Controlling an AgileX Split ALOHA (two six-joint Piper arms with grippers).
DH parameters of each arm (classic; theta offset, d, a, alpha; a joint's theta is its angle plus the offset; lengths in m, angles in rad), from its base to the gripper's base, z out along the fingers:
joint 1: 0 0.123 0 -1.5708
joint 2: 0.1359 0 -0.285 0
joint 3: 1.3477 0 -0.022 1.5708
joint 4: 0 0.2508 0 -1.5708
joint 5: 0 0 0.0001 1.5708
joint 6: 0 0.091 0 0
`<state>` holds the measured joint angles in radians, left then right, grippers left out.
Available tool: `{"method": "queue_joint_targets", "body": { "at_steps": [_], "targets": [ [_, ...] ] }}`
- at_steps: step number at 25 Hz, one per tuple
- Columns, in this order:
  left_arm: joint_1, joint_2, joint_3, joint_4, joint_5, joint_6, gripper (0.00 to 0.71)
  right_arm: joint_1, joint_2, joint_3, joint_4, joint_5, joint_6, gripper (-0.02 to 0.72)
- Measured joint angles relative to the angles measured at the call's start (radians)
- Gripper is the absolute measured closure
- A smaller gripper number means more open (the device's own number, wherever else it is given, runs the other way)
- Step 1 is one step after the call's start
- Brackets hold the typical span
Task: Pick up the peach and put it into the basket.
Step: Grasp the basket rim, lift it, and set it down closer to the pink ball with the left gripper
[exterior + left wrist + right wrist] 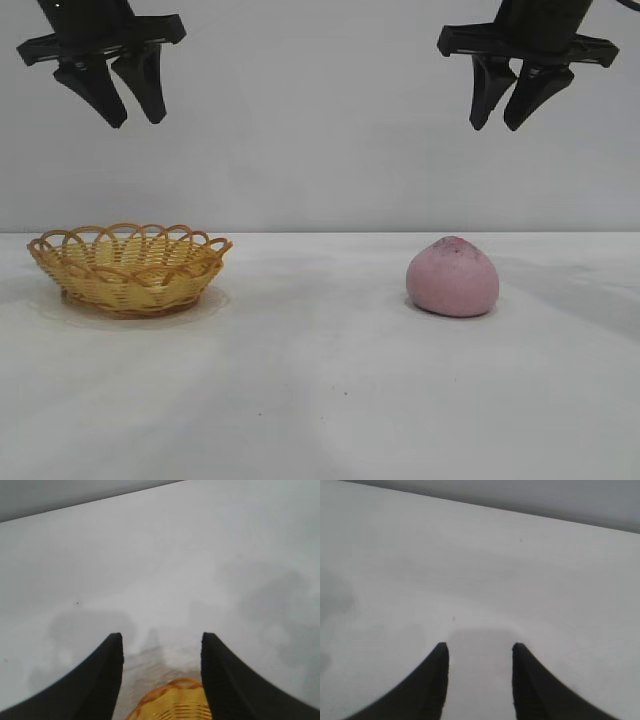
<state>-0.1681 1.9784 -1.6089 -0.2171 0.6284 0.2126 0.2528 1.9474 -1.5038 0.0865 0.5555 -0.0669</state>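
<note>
The dusty-pink peach [452,277] sits on the white table at the right. The yellow-orange wicker basket [129,267] stands at the left, empty. My right gripper [497,124] hangs high above the peach, slightly to its right, open and empty. My left gripper [139,122] hangs high above the basket, open and empty. In the left wrist view the basket's rim [172,702] shows between the open fingers of the left gripper [161,641]. The right wrist view shows only bare table between the open fingers of the right gripper [480,650]; the peach is out of that view.
The white table [320,400] runs across the whole view, with a plain grey wall behind. Nothing else stands on it between the basket and the peach.
</note>
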Motion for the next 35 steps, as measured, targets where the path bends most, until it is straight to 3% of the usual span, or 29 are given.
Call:
{"method": "queue_joint_targets", "body": {
  "at_steps": [8, 14, 19, 33, 35],
  "targets": [
    [0.0, 0.0, 0.0, 0.027, 0.012, 0.0, 0.398, 0.0, 0.0, 0.0, 0.0, 0.0, -0.002, 0.409],
    [0.0, 0.013, 0.0, 0.127, 0.177, 0.081, 0.398, 0.0, 0.0, 0.0, 0.002, 0.004, -0.002, 0.409],
    [0.0, 0.061, 0.0, 0.175, 0.232, 0.116, 0.398, 0.0, 0.0, 0.0, 0.002, 0.014, -0.004, 0.409],
    [0.0, 0.188, -0.012, 0.183, 0.231, 0.162, 0.398, 0.0, 0.0, 0.0, 0.019, 0.033, -0.031, 0.409],
    [0.0, 0.203, -0.012, 0.179, 0.231, 0.163, 0.485, 0.0, 0.0, 0.0, 0.023, 0.033, -0.039, 0.409]
  ]
}}
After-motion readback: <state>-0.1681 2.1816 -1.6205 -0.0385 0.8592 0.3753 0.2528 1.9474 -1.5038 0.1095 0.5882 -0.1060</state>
